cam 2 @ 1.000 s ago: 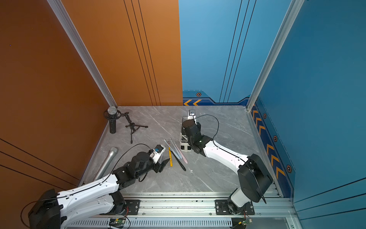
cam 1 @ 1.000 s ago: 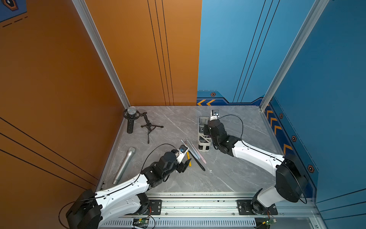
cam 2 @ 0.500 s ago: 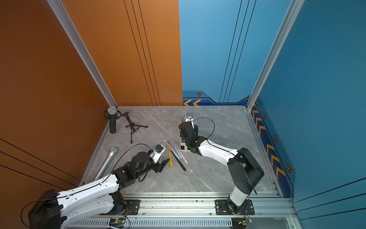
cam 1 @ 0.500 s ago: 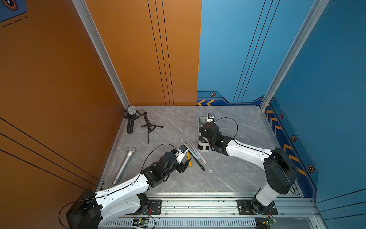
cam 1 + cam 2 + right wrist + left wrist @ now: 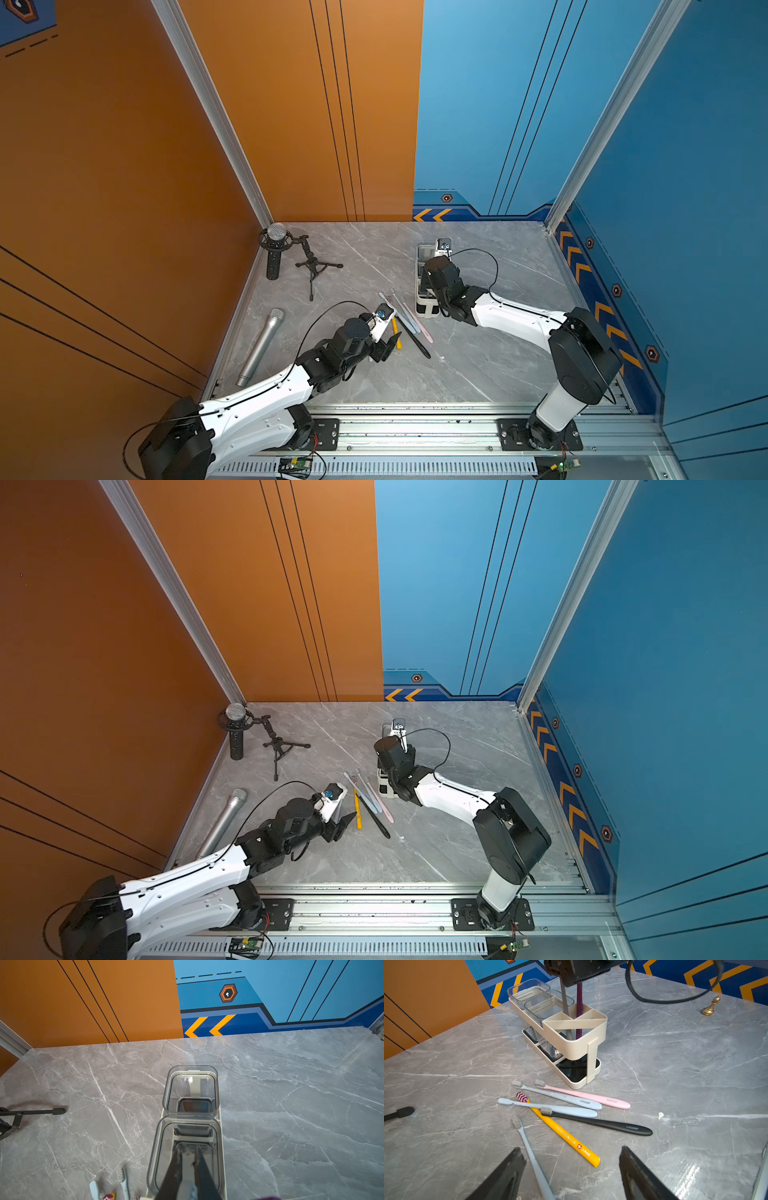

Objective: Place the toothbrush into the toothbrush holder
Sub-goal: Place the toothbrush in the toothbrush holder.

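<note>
Nearest the base, the left gripper (image 5: 571,1150) hangs wide open, nothing gripped, over the loose brushes (image 5: 566,1108) on the table (image 5: 695,1084), so I'd guess that's the next pick lining up. Further back is the real action: the purple brush (image 5: 579,1001) stands in the holder (image 5: 579,1047), in the divider end rather than the clear cups (image 5: 548,1005), beside a grey brush (image 5: 564,999). Long axis near vertical, lower end down in the slot, top hidden under the right gripper (image 5: 187,1148). Its jaws sit nearly together; can't tell if they're gripping. Looks like the drop-in step: next needs a clean release, then a straight lift.
</note>
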